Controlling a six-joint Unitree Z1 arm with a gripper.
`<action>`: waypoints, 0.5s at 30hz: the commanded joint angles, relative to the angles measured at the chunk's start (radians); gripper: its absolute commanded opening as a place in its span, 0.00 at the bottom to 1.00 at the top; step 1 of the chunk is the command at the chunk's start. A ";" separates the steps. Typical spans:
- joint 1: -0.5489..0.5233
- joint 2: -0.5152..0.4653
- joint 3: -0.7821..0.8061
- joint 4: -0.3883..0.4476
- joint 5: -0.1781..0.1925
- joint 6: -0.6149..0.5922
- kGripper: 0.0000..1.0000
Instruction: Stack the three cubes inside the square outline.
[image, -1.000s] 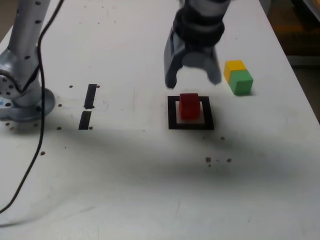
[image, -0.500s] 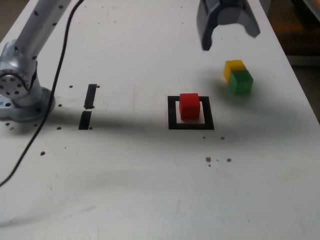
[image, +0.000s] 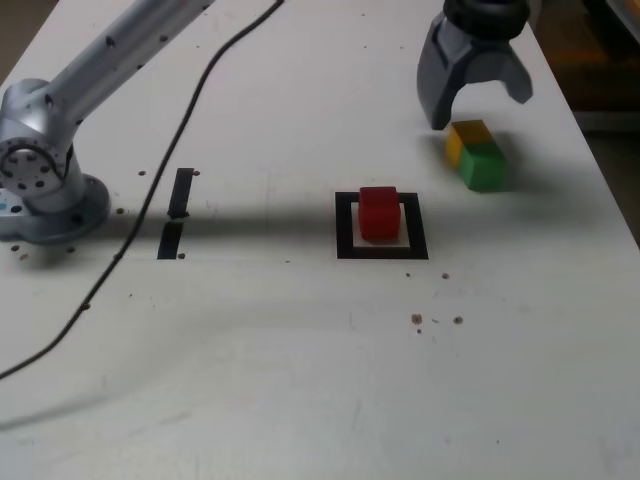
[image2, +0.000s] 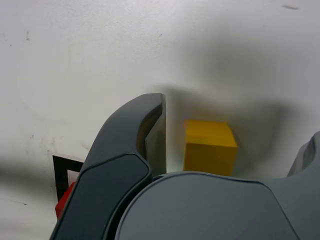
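White table (image: 300, 380): your square outline (image: 345, 225) holds one red cube (image: 379, 212); yellow cube (image: 466, 138) and green cube (image: 483, 165) outside; gripper (image: 478, 100) released, empty.

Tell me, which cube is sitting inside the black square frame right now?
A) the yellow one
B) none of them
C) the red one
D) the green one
C: the red cube stands alone inside the square outline, while the yellow cube and green cube sit together outside it, under the open gripper.

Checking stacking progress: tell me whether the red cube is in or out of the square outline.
In. The red cube sits upright on the white centre of the square outline, black tape visible on all sides around it.
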 joint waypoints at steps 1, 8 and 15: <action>-0.004 0.007 0.012 0.014 0.002 -0.006 0.94; -0.021 0.047 -0.002 0.011 -0.045 -0.024 0.89; -0.030 0.069 -0.026 0.007 -0.057 -0.043 0.74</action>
